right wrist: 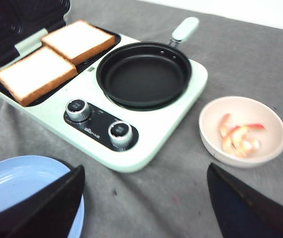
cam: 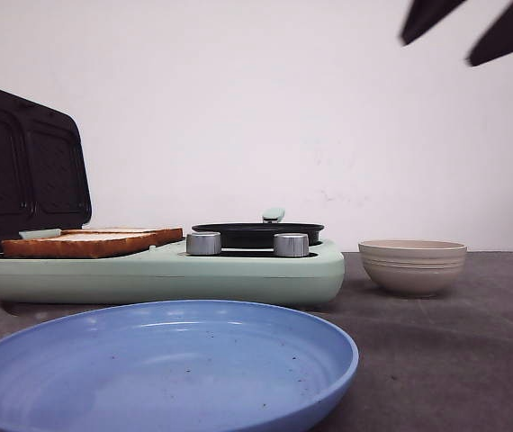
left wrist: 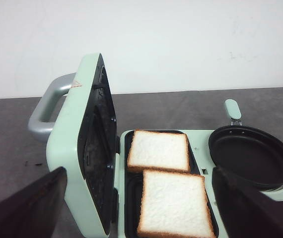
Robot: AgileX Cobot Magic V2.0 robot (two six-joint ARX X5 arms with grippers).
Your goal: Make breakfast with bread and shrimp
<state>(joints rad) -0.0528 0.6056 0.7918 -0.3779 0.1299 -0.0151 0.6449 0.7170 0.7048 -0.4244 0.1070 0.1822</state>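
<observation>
On griddle: bread (right wrist: 57,59) edge-to-edge | shrimp (right wrist: 238,136) in bowl (right wrist: 216,148) | both tools wide, empty

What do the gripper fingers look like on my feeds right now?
Left fingers and right fingers are plain black, flat, tapering wedges, matte, with no markings or cables visible. In the front view only two dark tips show, blurred.

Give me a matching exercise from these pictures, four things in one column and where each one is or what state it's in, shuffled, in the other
Things:
1. bread
2. shrimp
3. frying pan
4. blue plate

Places or states:
A. in the beige bowl
B. empty, on the round burner
C. on the open sandwich press
D. empty, nearest the front camera

Pairs: 1-C, 2-A, 3-B, 4-D
</observation>
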